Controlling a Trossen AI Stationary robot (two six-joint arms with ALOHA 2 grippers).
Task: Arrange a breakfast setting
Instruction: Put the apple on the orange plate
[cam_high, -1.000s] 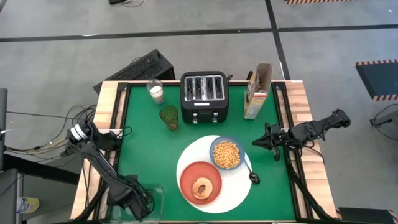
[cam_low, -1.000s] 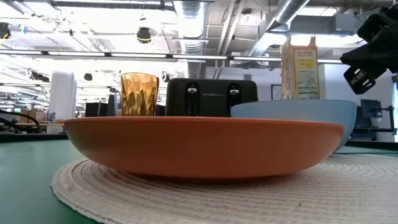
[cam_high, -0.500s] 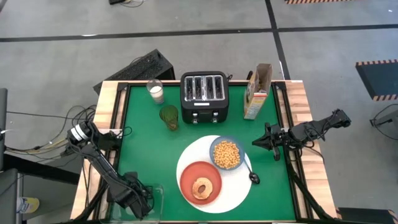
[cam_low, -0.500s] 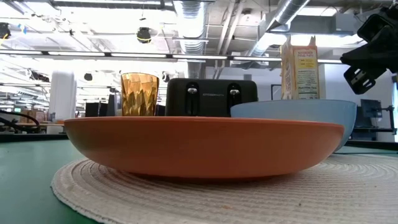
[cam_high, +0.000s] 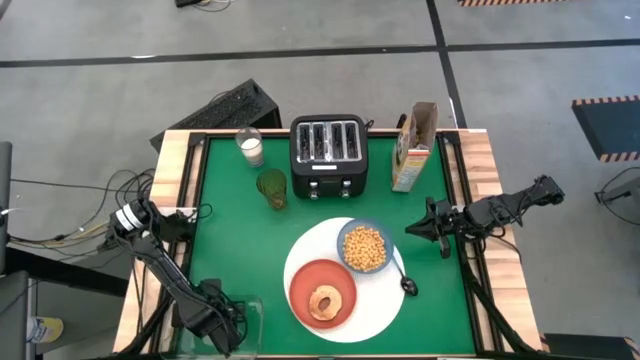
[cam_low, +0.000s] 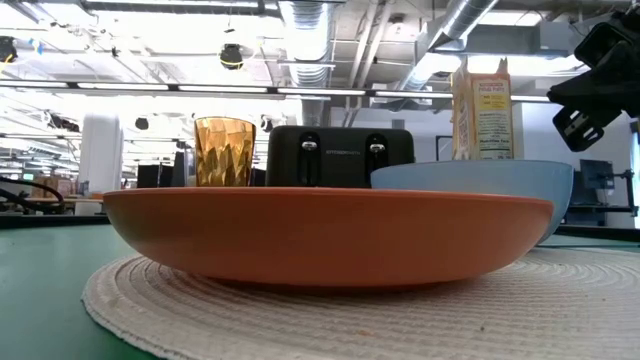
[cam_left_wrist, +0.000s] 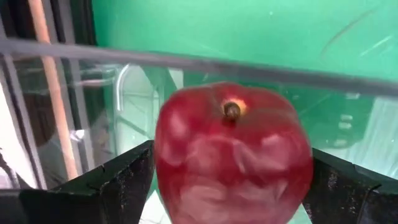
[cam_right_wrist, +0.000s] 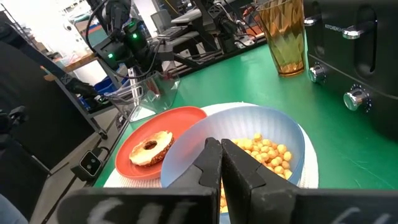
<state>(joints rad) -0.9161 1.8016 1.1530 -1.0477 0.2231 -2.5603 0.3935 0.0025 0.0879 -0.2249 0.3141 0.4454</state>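
A large white round placemat (cam_high: 378, 308) lies on the green table. On it are an orange-red plate (cam_high: 300, 285) with a ring-shaped bagel (cam_high: 323, 302), a blue bowl (cam_high: 346, 232) of yellow cereal (cam_high: 365, 248), and a small dark spoon (cam_high: 406, 281). My left gripper (cam_high: 215, 322) is at the table's near left corner, over a clear container (cam_high: 250, 312), shut on a dark red apple (cam_left_wrist: 233, 155). My right gripper (cam_high: 425, 228) is shut and empty, above the table right of the bowl. It also shows in the right wrist view (cam_right_wrist: 222, 163). My left gripper pinches the apple between its two fingers (cam_left_wrist: 118, 180), one on each of its opposite sides (cam_left_wrist: 163, 168). The apple's stem end (cam_left_wrist: 232, 111) faces the wrist camera. The clear container's rim (cam_left_wrist: 186, 59) shows behind it. Whether the apple rests on anything I cannot tell.
A black toaster (cam_high: 328, 155) stands at the far middle, with a cereal box (cam_high: 412, 148) to its right and a glass of milk (cam_high: 250, 146) to its left. An amber glass (cam_high: 272, 187) stands in front of the milk. There is bare green table (cam_high: 230, 240) at the left.
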